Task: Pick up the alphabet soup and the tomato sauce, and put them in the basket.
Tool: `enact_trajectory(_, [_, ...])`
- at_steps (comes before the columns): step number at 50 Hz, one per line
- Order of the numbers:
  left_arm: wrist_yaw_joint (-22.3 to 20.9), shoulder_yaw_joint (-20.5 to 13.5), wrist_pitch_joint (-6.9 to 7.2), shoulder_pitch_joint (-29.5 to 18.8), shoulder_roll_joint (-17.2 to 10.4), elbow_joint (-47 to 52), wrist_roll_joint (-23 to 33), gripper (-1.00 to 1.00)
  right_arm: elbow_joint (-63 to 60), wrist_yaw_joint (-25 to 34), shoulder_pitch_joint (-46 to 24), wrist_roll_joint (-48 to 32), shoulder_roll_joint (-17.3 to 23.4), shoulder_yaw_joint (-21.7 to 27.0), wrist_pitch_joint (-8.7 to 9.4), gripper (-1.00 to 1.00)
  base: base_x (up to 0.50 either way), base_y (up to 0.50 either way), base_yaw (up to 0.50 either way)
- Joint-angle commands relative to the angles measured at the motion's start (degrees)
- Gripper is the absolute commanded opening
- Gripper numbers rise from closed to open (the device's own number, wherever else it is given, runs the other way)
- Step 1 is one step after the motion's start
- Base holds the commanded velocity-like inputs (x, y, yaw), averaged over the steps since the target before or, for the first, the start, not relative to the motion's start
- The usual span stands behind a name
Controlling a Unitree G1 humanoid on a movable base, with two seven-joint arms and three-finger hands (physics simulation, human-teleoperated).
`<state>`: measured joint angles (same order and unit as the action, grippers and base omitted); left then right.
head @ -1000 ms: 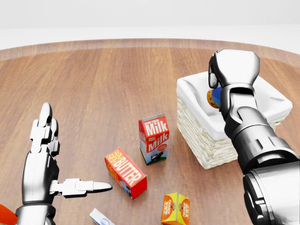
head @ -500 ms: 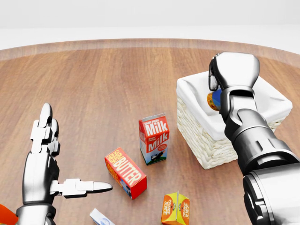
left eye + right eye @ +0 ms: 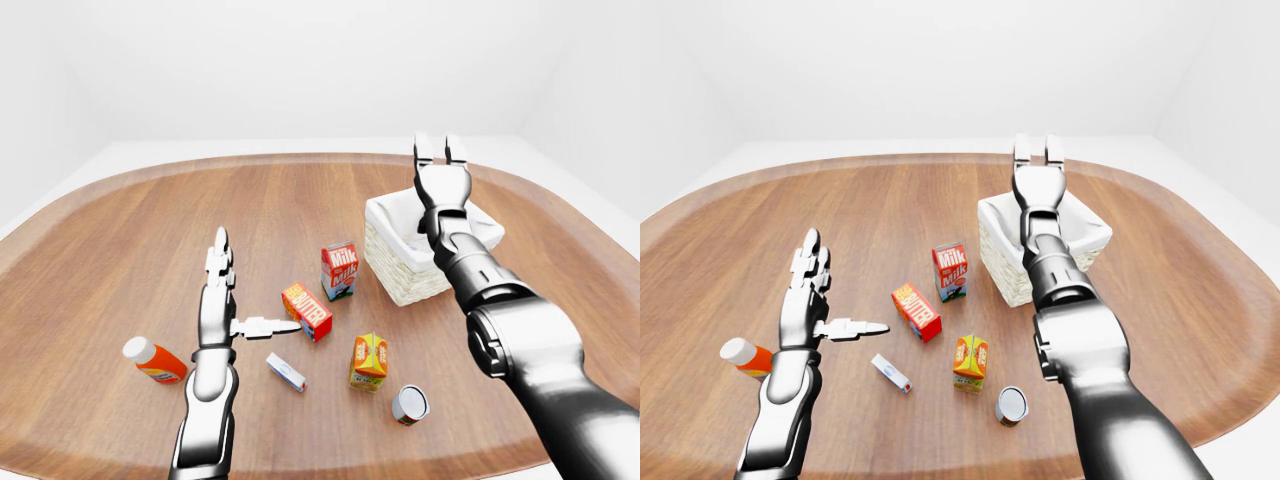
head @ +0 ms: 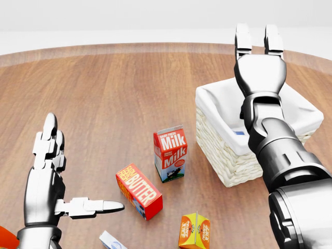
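My right hand (image 4: 258,37) is open over the white-lined wicker basket (image 4: 228,167), its fingers pointing straight up with nothing between them. Inside the basket only a small blue patch of a can (image 4: 238,133) shows beside my right forearm, and its label cannot be read. A second can (image 3: 410,404) with a silver lid rests on the table near the bottom of the left-eye view, apart from both hands. My left hand (image 4: 78,168) is open at the lower left, thumb spread to the right, empty.
A milk carton (image 4: 170,153) stands left of the basket, with a red butter box (image 4: 139,190) below it. An orange juice carton (image 4: 194,231), a small white box (image 3: 286,372) and a ketchup bottle (image 3: 155,361) lie lower down. The table edge curves along the bottom of the left-eye view.
My right hand has opened and its fingers have straightened upward. The orange-and-blue can it held over the basket has dropped inside. The left hand has not moved.
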<state>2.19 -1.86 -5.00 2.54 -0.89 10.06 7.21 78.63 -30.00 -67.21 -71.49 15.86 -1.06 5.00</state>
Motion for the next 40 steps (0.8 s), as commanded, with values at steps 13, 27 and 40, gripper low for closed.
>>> enact_trajectory(13, [-0.2,0.2,0.00,0.0,0.0,-0.4,0.1,1.00,-0.7,0.0,-1.1,0.5,0.6,0.0,0.00,1.00,0.00,0.00,0.00])
enact_trajectory(27, [-0.2,0.2,0.00,0.1,0.0,-0.2,0.1,1.00,-1.5,0.0,-1.9,2.6,2.4,0.2,-1.50,1.00,0.00,0.00,0.00])
enact_trajectory(40, [-0.1,0.0,0.00,-0.2,-0.1,-1.0,0.1,1.00,-2.3,1.1,-1.1,12.4,2.4,2.8,-5.65,1.00,0.00,0.00,0.00])
